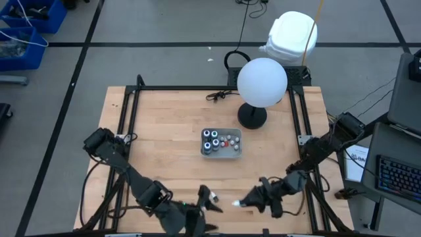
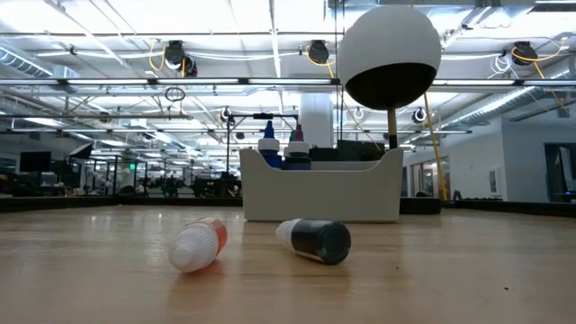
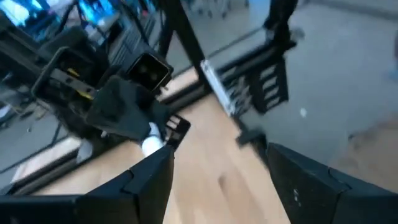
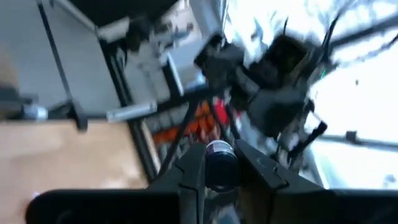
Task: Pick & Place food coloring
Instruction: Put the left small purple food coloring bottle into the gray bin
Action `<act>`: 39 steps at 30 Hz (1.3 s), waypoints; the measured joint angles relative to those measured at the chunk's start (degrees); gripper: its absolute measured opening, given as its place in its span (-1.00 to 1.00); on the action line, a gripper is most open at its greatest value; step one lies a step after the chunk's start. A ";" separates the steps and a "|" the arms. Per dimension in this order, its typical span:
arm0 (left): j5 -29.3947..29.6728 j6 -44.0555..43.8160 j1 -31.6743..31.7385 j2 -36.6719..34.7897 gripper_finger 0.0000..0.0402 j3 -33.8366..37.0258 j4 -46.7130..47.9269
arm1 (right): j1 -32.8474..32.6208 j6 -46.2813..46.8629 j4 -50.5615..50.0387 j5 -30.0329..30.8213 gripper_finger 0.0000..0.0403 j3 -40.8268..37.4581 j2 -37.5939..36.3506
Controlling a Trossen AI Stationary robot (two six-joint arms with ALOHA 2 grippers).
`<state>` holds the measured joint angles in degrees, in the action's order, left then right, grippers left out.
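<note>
Food coloring bottles (image 2: 198,245) lie toppled at six o'clock on the table, more standing in the tray (image 1: 222,151) at centre. The right gripper (image 4: 219,163), at five o'clock, grasps a small bottle (image 4: 219,163). The left gripper (image 3: 214,180), released, is just beside at its nine o'clock.
</note>
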<state>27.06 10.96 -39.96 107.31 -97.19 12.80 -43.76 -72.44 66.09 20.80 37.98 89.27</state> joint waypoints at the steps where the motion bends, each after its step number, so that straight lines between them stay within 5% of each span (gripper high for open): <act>1: -0.12 0.06 -0.06 0.01 0.28 0.05 -1.89 | -0.69 -0.87 0.95 -1.03 -0.72 0.00 0.00; 7: -1.21 -4.50 3.24 0.91 0.15 0.02 -7.68 | -2.02 -5.87 4.87 -2.36 -0.71 0.00 0.00; 15: -9.03 -8.76 9.07 1.45 0.14 1.29 -10.31 | -0.08 -12.15 4.89 4.57 -0.72 0.00 0.00; 29: -8.71 -13.92 12.35 1.39 0.38 1.29 -8.49 | -0.21 -21.53 6.57 7.84 -0.72 0.00 0.00; 39: -8.98 -14.97 12.52 1.39 0.17 1.29 -7.74 | -0.21 -22.97 7.21 8.76 -0.72 0.00 0.00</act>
<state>18.08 -4.01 -27.44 108.71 -95.90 5.06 -43.97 -95.40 73.29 29.56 37.98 89.27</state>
